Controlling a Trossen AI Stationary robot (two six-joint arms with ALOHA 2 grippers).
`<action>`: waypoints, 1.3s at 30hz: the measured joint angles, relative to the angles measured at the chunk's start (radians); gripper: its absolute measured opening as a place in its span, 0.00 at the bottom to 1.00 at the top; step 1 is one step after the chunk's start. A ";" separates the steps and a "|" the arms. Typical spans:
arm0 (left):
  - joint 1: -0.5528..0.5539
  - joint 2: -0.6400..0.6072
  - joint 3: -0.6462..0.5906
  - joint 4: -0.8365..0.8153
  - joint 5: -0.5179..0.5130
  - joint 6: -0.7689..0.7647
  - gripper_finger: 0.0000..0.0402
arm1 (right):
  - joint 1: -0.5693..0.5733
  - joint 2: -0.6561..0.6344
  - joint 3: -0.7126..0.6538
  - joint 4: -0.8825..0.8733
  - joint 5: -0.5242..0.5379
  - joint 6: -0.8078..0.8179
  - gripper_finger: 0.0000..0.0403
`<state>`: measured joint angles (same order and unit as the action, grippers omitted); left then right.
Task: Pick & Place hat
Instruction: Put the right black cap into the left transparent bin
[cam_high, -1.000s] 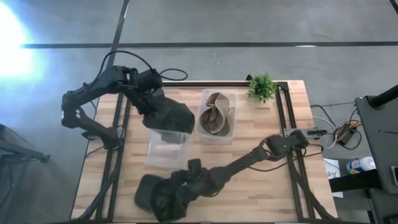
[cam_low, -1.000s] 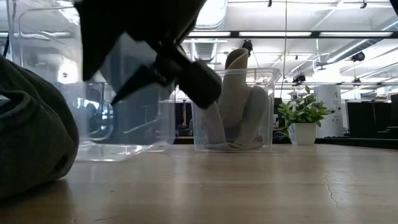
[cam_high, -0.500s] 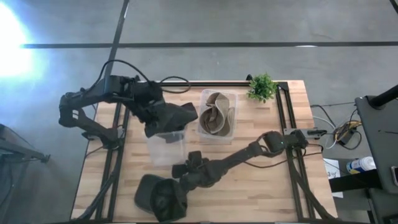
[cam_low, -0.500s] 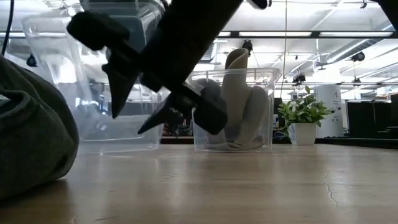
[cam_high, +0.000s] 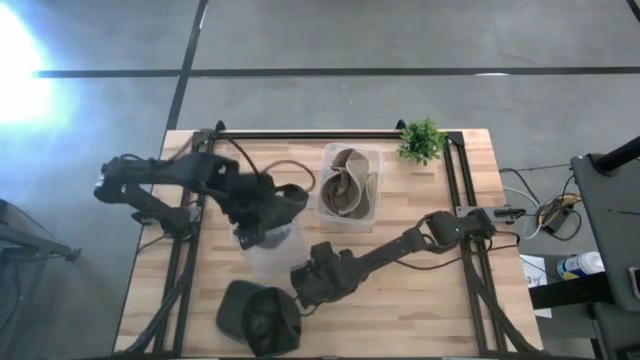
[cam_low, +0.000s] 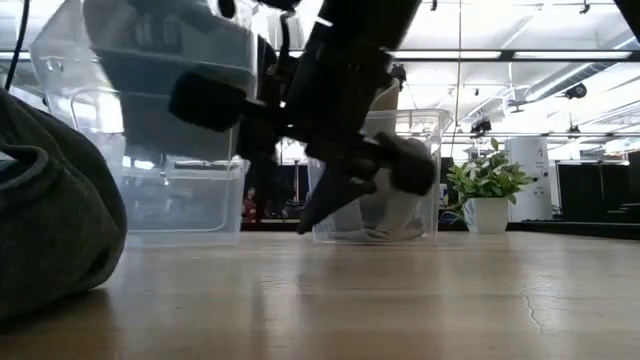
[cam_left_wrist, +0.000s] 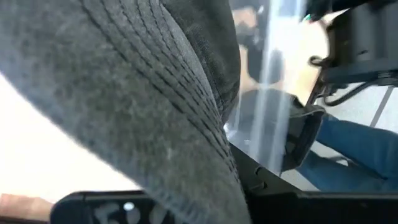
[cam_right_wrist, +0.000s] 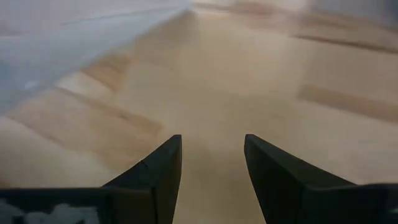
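Note:
My left gripper (cam_high: 252, 228) is shut on a dark grey hat (cam_high: 282, 197) and hangs over the clear bin (cam_high: 275, 258) left of the table's middle. The hat's stitched brim (cam_left_wrist: 155, 112) fills the left wrist view, with a bin wall (cam_left_wrist: 270, 81) behind it. A second dark hat (cam_high: 258, 318) rests by its crown on the table near the near edge, and shows large at the left of the low view (cam_low: 50, 220). My right gripper (cam_high: 303, 290) is open just right of that hat, above bare wood (cam_right_wrist: 211, 162), touching nothing. My left gripper holds the dark grey hat at its brim (cam_left_wrist: 205, 168), which lies across the fingers. The hat itself hides the place of contact. The hat is lifted clear of the table and hangs partly inside the clear bin's mouth.
A second clear bin (cam_high: 348, 185) with tan hats stands right of the first, also in the low view (cam_low: 375, 180). A small potted plant (cam_high: 421, 140) sits at the far right corner. Black rails run along the table's left, far and right sides. Bare wood lies to the near right.
My left gripper has carried its hat toward the near edge and down, from above the bin's far rim into the bin's mouth. My right gripper has drawn back from the dark hat on the table, toward the right and far side; that hat stays where it lay.

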<state>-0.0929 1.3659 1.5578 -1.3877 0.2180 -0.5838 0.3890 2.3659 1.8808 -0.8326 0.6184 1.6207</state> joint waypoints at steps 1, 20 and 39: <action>-0.015 0.000 -0.032 0.032 0.001 -0.014 0.03 | 0.002 -0.003 0.000 -0.014 -0.008 0.011 0.42; -0.128 0.002 -0.274 0.218 -0.160 -0.134 0.03 | 0.088 -0.027 -0.037 -0.264 -0.182 -0.016 0.42; 0.124 0.002 -0.489 0.470 -0.045 -0.151 0.03 | 0.134 -0.106 -0.044 -0.408 -0.091 0.056 0.42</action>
<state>0.0311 1.3682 1.0685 -0.9179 0.1728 -0.7349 0.5232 2.2601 1.8366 -1.2402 0.5269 1.6764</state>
